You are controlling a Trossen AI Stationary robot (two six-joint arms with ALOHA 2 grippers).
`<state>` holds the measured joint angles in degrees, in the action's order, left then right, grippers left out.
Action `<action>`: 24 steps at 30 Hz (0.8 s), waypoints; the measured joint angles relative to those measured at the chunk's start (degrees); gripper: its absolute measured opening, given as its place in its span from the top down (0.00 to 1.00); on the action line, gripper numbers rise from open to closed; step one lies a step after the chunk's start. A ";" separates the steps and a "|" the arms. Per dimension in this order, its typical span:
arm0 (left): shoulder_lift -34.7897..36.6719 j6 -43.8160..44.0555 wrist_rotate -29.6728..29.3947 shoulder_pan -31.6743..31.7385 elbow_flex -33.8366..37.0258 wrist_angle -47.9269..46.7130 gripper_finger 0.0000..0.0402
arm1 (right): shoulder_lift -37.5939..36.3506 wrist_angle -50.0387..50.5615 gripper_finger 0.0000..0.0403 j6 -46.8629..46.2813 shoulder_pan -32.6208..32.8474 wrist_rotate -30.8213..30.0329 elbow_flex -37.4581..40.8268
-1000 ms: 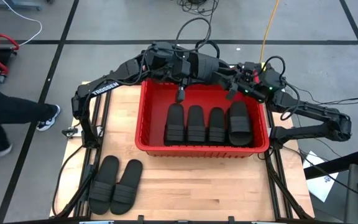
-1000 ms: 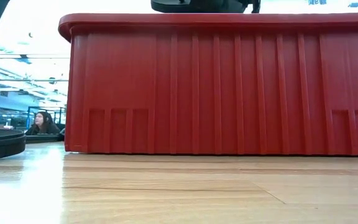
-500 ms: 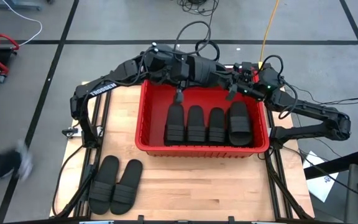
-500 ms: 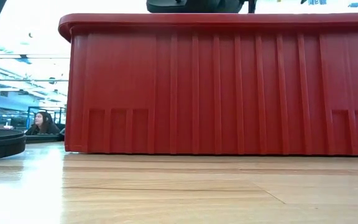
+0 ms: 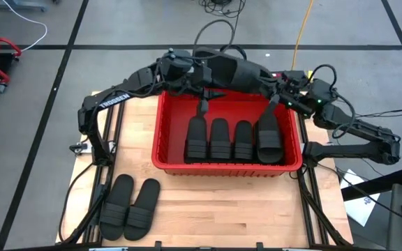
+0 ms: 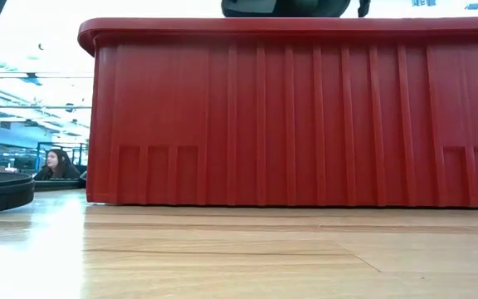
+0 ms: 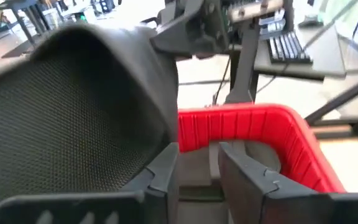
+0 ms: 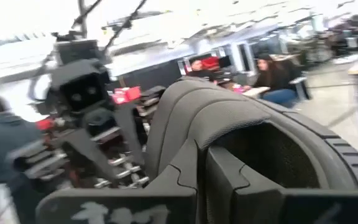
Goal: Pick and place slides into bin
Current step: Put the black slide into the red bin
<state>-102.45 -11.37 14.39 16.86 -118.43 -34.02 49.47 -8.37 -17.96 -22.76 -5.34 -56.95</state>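
The right gripper [image 8: 201,180] is held above the far right part of the bin [image 5: 158,132], its fingers pressed together on the edge of a held slide [image 8: 229,124]. That slide is carried high so that the far rim can be cleared before it is lowered. The left gripper [image 7: 199,168] is placed just to the left, above the far middle of the bin. Its fingers are spread a little, with only the bin's inside seen through the gap. The held slide is seen lying beside it, not between the fingers, so the load is judged to be borne by the right arm alone.

Inside the bin, a row of slides [image 5: 232,139] is laid side by side, toes toward the near wall, which leaves the far strip free for another. Two slides [image 5: 128,206] are left on the table [image 5: 222,216] near the left corner, well apart from the bin, and are not yet collected.
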 joint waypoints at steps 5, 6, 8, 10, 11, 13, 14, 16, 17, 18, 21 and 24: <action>0.06 6.01 -0.99 0.14 0.00 3.15 0.69 | -1.76 3.94 1.00 -0.21 0.02 -3.83 0.00; 0.07 6.74 -2.01 0.15 -0.01 3.91 0.69 | -1.91 4.20 1.00 -0.54 0.02 -4.24 0.00; -0.24 8.17 -5.62 -0.15 0.00 5.97 0.69 | -1.94 3.96 1.00 -0.69 0.45 -5.10 0.00; -0.48 9.91 -9.55 -0.35 -0.02 7.73 0.69 | -1.92 3.32 1.00 -0.85 1.30 -7.07 0.00; -0.66 10.76 -11.21 -0.36 -0.02 8.41 0.69 | -1.94 3.05 1.00 -0.85 1.92 -8.64 0.00; -1.38 12.79 -12.96 -0.37 -0.02 11.31 0.68 | -1.96 2.20 1.00 -0.48 3.53 -12.70 0.00; -1.48 14.35 -12.79 -0.16 -0.02 11.62 0.68 | -1.96 1.77 1.00 0.06 4.44 -14.72 0.00; -2.15 16.60 -10.88 0.34 -0.02 13.06 0.68 | -1.89 1.03 1.00 2.20 5.92 -17.43 0.00; -2.60 17.07 -9.57 0.43 -0.11 14.33 0.68 | -1.89 0.78 1.00 3.18 6.36 -17.58 0.00; -2.81 17.67 -8.31 0.51 -0.13 14.47 0.68 | -1.89 0.67 1.00 3.65 6.65 -17.48 0.00; -3.97 17.89 -6.86 0.56 -0.07 15.23 0.68 | -1.26 0.70 1.00 3.06 7.67 -17.13 0.00; -4.84 17.92 -6.78 0.69 -0.07 14.98 0.68 | -0.21 0.69 1.00 3.21 8.92 -17.14 0.02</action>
<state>-107.30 6.55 7.62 17.55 -118.50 -19.04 49.25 -7.68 -14.75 -13.84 -22.48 -56.93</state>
